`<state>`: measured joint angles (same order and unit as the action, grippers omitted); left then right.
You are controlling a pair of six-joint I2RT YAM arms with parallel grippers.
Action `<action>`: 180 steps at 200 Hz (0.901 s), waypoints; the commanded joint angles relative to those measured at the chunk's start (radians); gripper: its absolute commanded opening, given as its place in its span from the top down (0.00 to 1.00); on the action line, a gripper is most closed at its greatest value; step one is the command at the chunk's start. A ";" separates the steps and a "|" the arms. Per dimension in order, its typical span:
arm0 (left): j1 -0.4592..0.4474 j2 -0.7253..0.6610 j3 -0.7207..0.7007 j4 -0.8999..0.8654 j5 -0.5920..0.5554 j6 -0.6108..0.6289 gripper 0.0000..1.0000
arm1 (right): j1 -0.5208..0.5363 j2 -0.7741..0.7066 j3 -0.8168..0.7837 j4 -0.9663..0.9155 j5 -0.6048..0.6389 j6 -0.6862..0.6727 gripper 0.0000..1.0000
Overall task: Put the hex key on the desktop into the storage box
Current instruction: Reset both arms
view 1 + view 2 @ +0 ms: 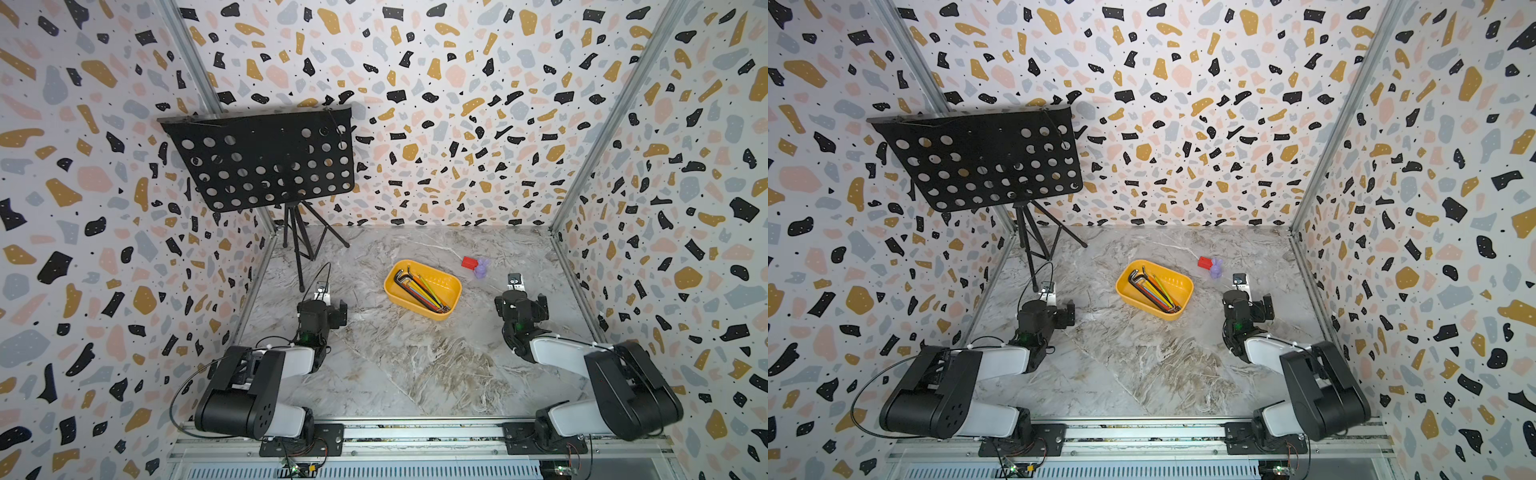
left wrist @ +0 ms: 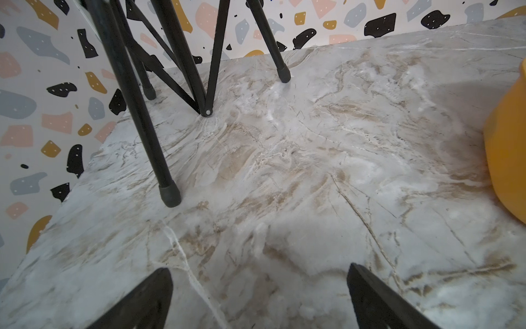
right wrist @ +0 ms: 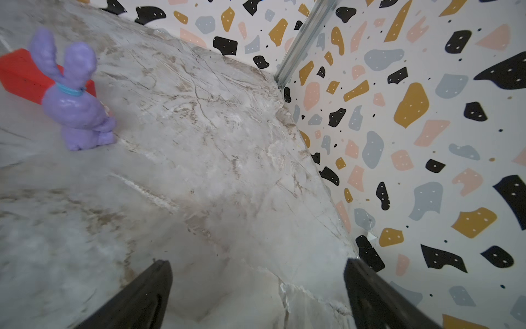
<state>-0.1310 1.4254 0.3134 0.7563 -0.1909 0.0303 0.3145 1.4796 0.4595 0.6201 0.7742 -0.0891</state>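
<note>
The yellow storage box [image 1: 415, 311] [image 1: 1148, 311] stands mid-desktop in both top views. Several hex keys [image 1: 419, 289] [image 1: 1152, 289], dark and coloured, lie inside it. No hex key shows on the bare marble desktop [image 1: 395, 365] in any view. My left gripper [image 2: 260, 284] hovers open over bare marble left of the box, whose yellow side [image 2: 506, 148] shows at the edge of the left wrist view. My right gripper [image 3: 257, 279] is open over bare marble right of the box, near the side wall. Nothing sits between either pair of fingers.
A black perforated music stand [image 1: 266, 158] rises at the back left, its tripod legs [image 2: 168, 182] close ahead of the left gripper. A small red block [image 1: 469, 262] and a purple rabbit figure [image 1: 481, 268] [image 3: 76, 105] stand to the right of the box. Patterned walls enclose three sides.
</note>
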 commanded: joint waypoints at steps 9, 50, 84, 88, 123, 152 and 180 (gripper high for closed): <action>0.004 -0.011 0.019 0.039 0.004 -0.001 0.00 | -0.021 0.096 0.023 0.197 0.035 -0.056 0.01; 0.000 -0.015 0.015 0.042 -0.005 -0.002 0.00 | -0.094 0.022 -0.039 0.178 -0.105 0.035 0.01; 0.001 -0.017 0.013 0.045 -0.004 -0.001 0.00 | -0.137 0.007 -0.043 0.156 -0.217 0.060 0.01; 0.001 -0.017 0.014 0.045 -0.004 -0.003 0.00 | -0.148 0.006 -0.041 0.148 -0.240 0.065 0.01; -0.001 -0.015 0.013 0.045 -0.004 -0.001 0.00 | -0.201 -0.003 -0.040 0.124 -0.340 0.098 0.01; 0.000 -0.016 0.013 0.045 -0.004 -0.002 0.00 | -0.204 -0.009 -0.064 0.158 -0.362 0.093 0.00; 0.001 -0.015 0.014 0.045 -0.003 -0.001 0.00 | -0.223 -0.001 -0.076 0.176 -0.437 0.095 0.00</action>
<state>-0.1310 1.4254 0.3134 0.7570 -0.1917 0.0303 0.1104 1.4956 0.3988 0.7635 0.4221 -0.0143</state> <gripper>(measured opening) 0.997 0.996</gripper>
